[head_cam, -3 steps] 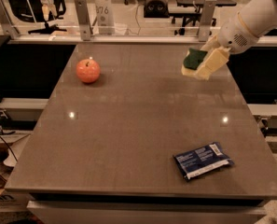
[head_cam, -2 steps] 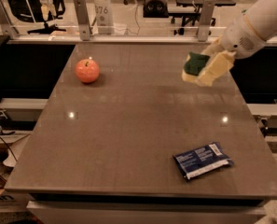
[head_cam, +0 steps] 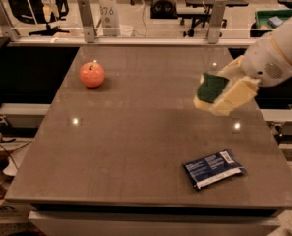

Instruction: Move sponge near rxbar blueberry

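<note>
The sponge, dark green on top with pale yellow foam under it, is held in the air by my gripper at the right side of the table. My gripper is shut on the sponge, its cream fingers on either side of it. The rxbar blueberry, a flat dark navy wrapper with white print and a barcode patch, lies on the table near the front right corner. The sponge hangs above and behind the bar, well apart from it.
A red-orange apple sits at the back left of the grey table. Metal posts and a rail run along the far edge. My white arm reaches in from the right.
My gripper has carried the sponge toward the front of the table, closer to the bar. The apple and the bar have not moved.
</note>
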